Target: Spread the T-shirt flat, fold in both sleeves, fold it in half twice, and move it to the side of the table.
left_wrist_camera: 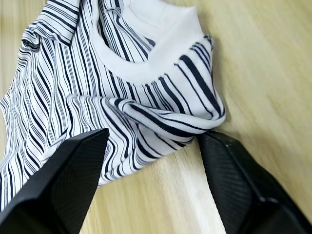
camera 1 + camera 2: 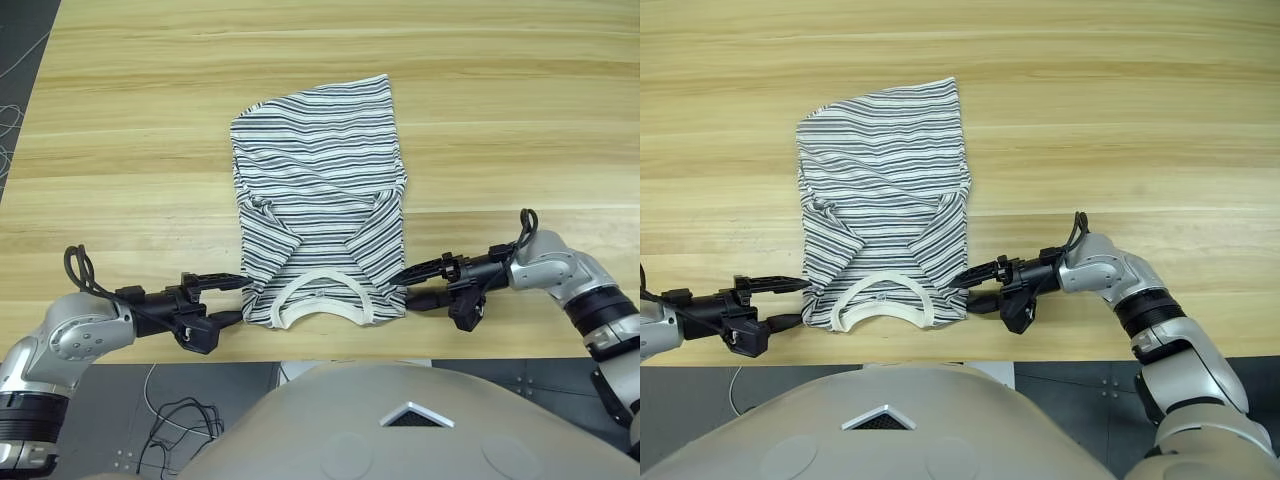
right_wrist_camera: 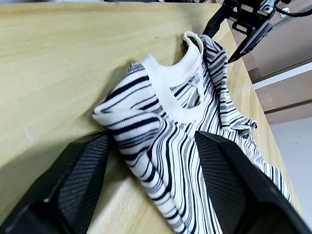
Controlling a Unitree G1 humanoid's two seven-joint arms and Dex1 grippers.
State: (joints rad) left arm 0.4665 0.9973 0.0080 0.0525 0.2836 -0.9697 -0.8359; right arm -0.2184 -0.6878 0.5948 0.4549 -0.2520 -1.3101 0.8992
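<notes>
1. T-shirt: striped, sleeves folded in, collar at the near edge of the table.
2. My left gripper: jaws spread around its left shoulder corner, likely to lift for halving.
3. My right gripper: likewise spread, right corner.

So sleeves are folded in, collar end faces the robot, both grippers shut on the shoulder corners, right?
Not shut. Both wrist views show the left gripper and right gripper open, straddling the shoulder corners of the T-shirt. Rest is right.
</notes>
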